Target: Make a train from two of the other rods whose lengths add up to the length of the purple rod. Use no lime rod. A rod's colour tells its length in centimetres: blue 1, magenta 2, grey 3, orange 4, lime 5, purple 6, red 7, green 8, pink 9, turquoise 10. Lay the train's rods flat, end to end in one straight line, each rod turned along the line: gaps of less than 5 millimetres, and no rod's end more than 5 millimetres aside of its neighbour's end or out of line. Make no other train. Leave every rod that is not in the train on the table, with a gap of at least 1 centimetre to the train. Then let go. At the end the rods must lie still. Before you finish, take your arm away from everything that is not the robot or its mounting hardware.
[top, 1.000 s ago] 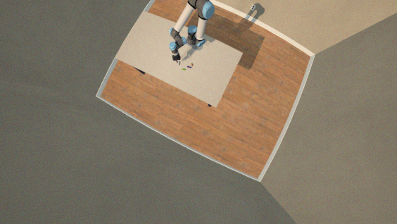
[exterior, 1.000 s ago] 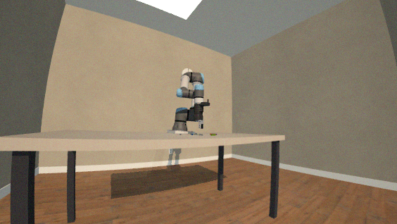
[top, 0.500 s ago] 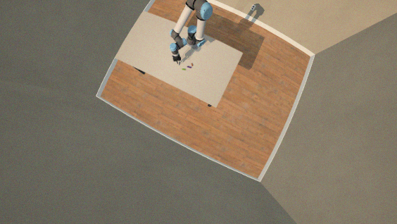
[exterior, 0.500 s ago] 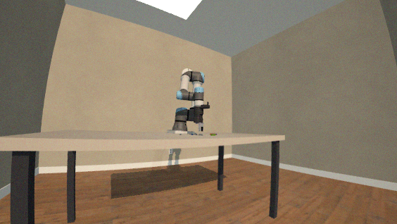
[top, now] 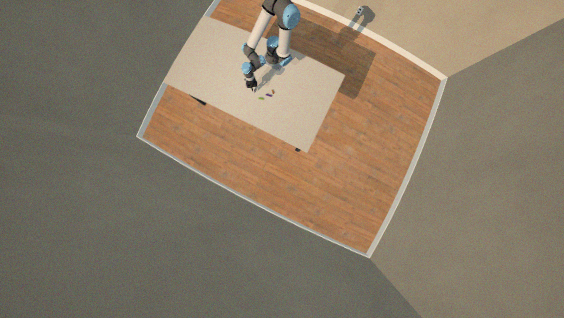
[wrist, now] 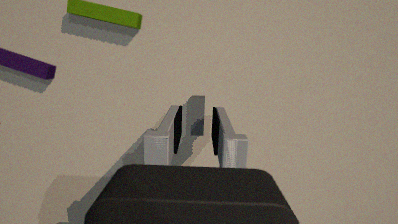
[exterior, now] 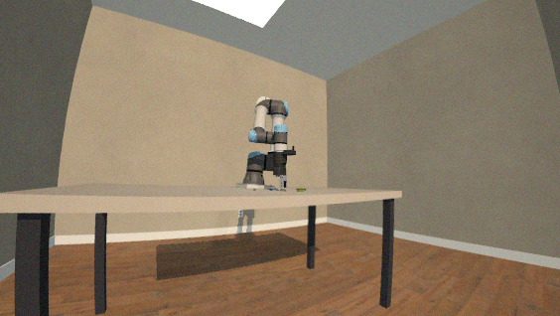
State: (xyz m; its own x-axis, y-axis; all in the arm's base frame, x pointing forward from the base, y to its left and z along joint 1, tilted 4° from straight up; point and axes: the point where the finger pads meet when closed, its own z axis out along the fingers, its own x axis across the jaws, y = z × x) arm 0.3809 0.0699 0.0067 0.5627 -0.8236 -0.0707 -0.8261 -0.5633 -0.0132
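Note:
In the wrist view my gripper (wrist: 197, 120) is low over the table, its fingers apart. A short grey rod (wrist: 194, 106) sits between the fingertips. It is close to the left finger, with a small gap to the right one. The lime rod (wrist: 105, 13) and the purple rod (wrist: 26, 63) lie flat at the upper left, apart from each other. In the overhead view the gripper (top: 252, 88) is left of the lime rod (top: 261, 98), the purple rod (top: 268, 95) and a small orange rod (top: 273, 91). From the side the fingertips (exterior: 283, 187) are just above the table top.
The arm's base (top: 278, 57) stands on the table behind the rods. The table's front edge (top: 250, 122) is some way in front of the rods.

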